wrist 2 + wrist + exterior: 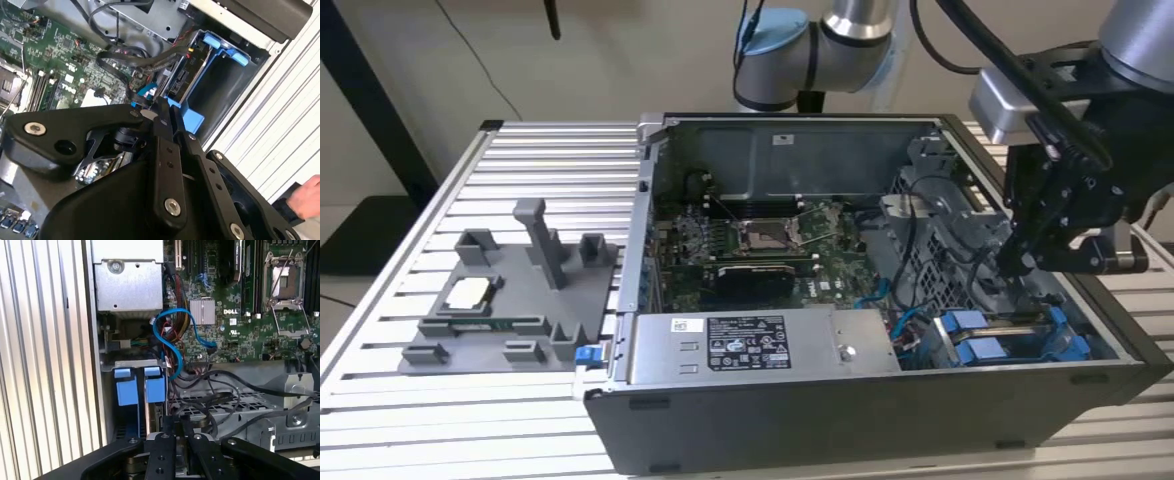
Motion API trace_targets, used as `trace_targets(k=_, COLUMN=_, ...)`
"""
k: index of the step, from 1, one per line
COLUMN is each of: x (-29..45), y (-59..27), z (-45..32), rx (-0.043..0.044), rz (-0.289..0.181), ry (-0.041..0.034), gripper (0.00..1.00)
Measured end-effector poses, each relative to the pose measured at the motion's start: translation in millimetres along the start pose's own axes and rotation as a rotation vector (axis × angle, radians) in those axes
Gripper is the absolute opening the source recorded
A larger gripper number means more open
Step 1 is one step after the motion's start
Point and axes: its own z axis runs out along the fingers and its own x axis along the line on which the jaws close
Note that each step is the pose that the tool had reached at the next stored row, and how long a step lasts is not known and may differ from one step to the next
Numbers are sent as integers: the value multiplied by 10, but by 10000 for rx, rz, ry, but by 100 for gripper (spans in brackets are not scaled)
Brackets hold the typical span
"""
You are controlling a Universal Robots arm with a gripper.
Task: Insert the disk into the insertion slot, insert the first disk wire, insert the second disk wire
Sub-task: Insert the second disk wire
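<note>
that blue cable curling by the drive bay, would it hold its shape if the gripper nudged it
Probably not. The blue cable hangs in a loose S-curve between its ends, so it likely flexes and springs back rather than staying put. It looks thin and flat, so probably light. Other wires lie close, so a push may drag them too.

Case [854,420] on table [400,400], fixture [507,300] at its ext. view left. In case: motherboard [761,250] centre, PSU [747,345] in front, slot [1014,335] at ext. view right w/ disk [1001,322] in it. Gripper [1017,268] just above slot.
</note>
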Motion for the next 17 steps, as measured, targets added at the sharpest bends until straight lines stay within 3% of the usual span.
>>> trace_targets(k=1, x=3, y=0, z=3, rx=8, rz=-27, ry=22, gripper=16)
trace_targets(k=5, x=6, y=1, z=13, rx=10, rz=-177, ry=228, gripper=16)
trace_targets(k=8, x=8, y=3, z=27, rx=57, rz=-237, ry=327, gripper=16)
trace_targets(k=12, x=9, y=3, z=34, rx=69, rz=-240, ry=333, gripper=16)
trace_targets(k=17, x=17, y=8, z=92, rx=184, rz=-252, ry=320, gripper=16)
